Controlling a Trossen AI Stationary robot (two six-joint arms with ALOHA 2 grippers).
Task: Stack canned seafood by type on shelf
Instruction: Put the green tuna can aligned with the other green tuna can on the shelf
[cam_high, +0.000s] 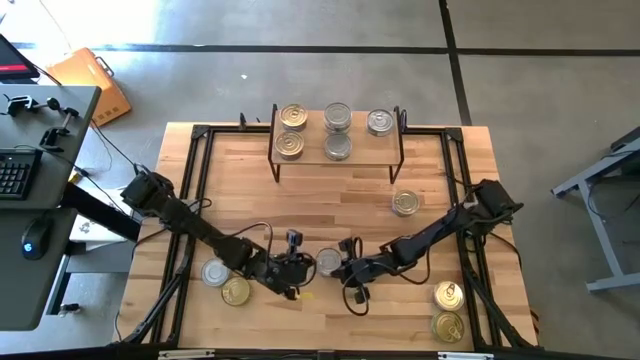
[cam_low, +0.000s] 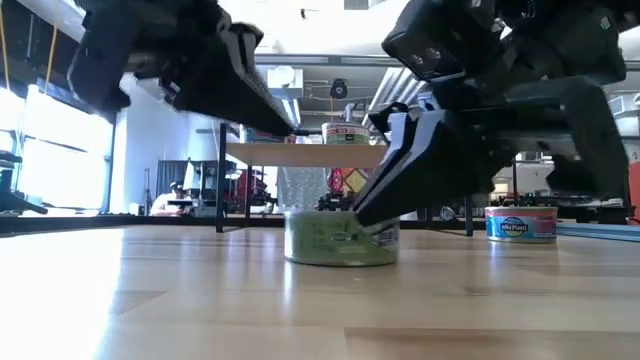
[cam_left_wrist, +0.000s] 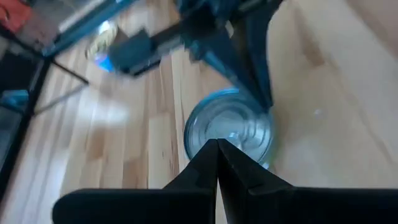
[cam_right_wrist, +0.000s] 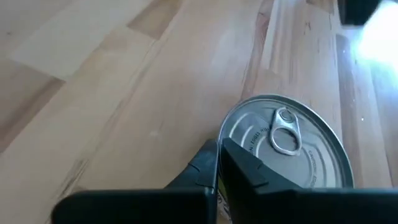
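A silver-lidded tin (cam_high: 329, 262) with a pull tab (cam_right_wrist: 285, 138) and a green label (cam_low: 340, 240) stands flat on the table near its front edge, between my two grippers. My right gripper (cam_high: 346, 268) is shut at the tin's right side. My left gripper (cam_high: 297, 266) is shut too; in the low view it hangs left of the tin and higher than its lid, its tip (cam_low: 298, 130) touching nothing. The shelf (cam_high: 362, 148) stands at the table's far edge. It carries two gold-lidded tins (cam_high: 293, 116) on its left and silver ones (cam_high: 338, 118) in its middle and right. My right gripper has its shut fingertips (cam_right_wrist: 214, 152) against the tin's side wall just under the lid's rim (cam_right_wrist: 225, 134), on the side toward the table's right. The fingers slant down from the right. The tin stands upright with its base on the table.
Loose tins lie on the table: a silver (cam_high: 214, 271) and a gold one (cam_high: 235, 291) at near left, two gold ones (cam_high: 447, 295) at near right, and a blue-labelled one (cam_low: 520, 223) right of centre. Black frame rails (cam_high: 200, 190) run along the table's edges.
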